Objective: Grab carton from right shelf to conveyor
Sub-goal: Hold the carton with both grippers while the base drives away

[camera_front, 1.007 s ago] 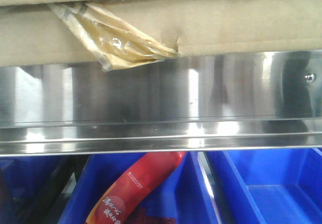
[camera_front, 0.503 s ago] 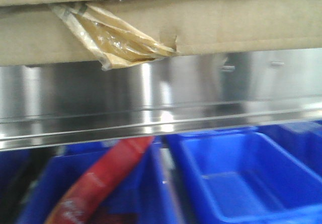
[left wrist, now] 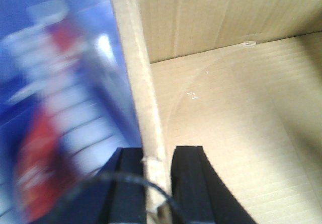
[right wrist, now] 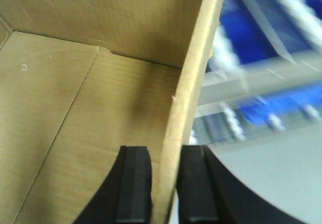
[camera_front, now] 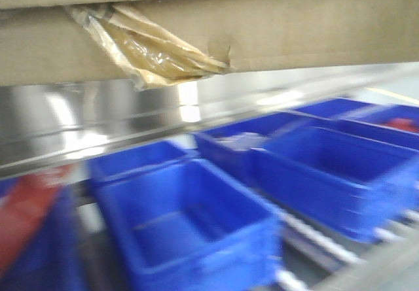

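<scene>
Carton (camera_front: 275, 29) across top of front view, tape wad (camera_front: 154, 55) hanging off lower seam. Shelf (camera_front: 98, 124) rail just under it, can't tell if touching. Left hand (left wrist: 156, 158) pinched narrow on a carton side wall, one finger inside, one outside. Right hand (right wrist: 166, 156) same deal on opp. wall. Blue bins (camera_front: 190, 232) below, v. blurry.
</scene>
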{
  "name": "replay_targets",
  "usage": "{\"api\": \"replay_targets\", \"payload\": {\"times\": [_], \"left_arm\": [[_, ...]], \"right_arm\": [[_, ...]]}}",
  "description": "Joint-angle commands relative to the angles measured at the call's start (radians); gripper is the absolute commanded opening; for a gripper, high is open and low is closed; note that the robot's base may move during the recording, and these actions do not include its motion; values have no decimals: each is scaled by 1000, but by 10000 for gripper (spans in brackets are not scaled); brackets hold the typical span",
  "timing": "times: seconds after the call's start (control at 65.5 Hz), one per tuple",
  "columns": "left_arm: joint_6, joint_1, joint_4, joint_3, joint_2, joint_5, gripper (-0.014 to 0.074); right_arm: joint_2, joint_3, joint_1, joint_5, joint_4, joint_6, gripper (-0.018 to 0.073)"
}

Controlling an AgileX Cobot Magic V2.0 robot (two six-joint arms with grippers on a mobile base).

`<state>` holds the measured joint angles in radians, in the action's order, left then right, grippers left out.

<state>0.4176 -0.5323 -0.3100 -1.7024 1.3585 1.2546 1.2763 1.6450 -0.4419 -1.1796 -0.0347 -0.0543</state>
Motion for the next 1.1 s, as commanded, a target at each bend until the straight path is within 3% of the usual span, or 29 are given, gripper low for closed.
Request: {"api": "replay_targets", "payload": {"times": [0.0,1.083], "left_arm": [[-13,-15,37,-2,-12,-34,-16],[-13,-15,34,-2,-12,-34,-16]], "right_arm": [[-8,5,0,62,-12,10,-60],[-8,5,0,64,-12,10,-60]]}}
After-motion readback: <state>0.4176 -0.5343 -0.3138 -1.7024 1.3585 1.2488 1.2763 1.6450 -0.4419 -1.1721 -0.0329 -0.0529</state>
